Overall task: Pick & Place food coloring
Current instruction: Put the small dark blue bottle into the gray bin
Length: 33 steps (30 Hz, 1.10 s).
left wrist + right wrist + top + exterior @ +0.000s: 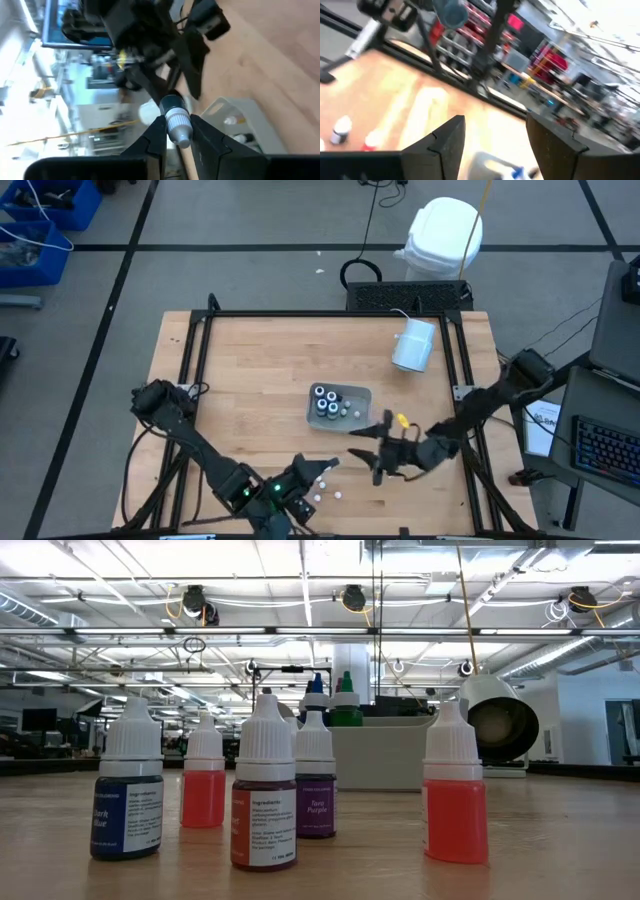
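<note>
My left gripper (177, 131) is clamped on one small bottle (176, 120), white cap pointing back at my wrist, dark body sticking out ahead, held up off the table near the front edge. My right gripper (495, 135) has its jaws spread wide with nothing between them; in the high view it sits just in front of the tray (362, 395), a bit right of table centre.

Rest of the food coloring is split. Several bottles stand in the grey tray, among them dark round ones with white tops (325, 402). A loose group stands on the bare wood by the front edge, near my left gripper: a dark blue one (127, 790), two red ones (203, 782), a brownish-red one (264, 798), a purple one (315, 790). A few white caps (322, 483) show there from above.

Handling guess: tiny, light, stiff plastic, smooth round sides, so slippery and quick to tip when nudged. Best hold looks like across the body just below the cap, squeezing gently; the ribbed cap gives some bite too. They are packed close, so neighbours could topple.

The big white cylinder (414, 343) lies on its side toward the back right, well apart.
</note>
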Available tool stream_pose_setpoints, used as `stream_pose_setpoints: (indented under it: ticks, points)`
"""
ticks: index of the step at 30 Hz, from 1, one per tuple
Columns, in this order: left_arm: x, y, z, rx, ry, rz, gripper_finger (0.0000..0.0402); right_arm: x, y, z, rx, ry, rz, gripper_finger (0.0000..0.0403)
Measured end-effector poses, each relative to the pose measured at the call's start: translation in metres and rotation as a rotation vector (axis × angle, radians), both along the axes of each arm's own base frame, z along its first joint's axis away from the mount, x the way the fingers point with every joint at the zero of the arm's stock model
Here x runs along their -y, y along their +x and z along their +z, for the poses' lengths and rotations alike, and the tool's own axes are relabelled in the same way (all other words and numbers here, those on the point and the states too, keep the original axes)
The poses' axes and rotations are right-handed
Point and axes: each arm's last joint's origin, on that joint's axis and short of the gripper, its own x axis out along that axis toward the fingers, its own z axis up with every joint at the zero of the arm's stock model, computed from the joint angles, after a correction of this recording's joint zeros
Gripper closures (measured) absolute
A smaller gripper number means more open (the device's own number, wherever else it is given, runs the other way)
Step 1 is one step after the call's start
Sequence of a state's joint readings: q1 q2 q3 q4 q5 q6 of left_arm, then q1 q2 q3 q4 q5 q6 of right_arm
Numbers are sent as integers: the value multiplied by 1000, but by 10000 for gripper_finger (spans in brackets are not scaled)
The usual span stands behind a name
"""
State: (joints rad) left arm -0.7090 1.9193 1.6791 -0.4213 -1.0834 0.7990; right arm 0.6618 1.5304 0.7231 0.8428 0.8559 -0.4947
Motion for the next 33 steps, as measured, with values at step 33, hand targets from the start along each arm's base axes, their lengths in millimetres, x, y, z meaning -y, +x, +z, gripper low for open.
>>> stream_pose_setpoints:
  ticks: [33]
  points:
    - [-241, 84, 34, -88, -951, 302, 330, -55, -106, 29, -16, 13, 56, 269]
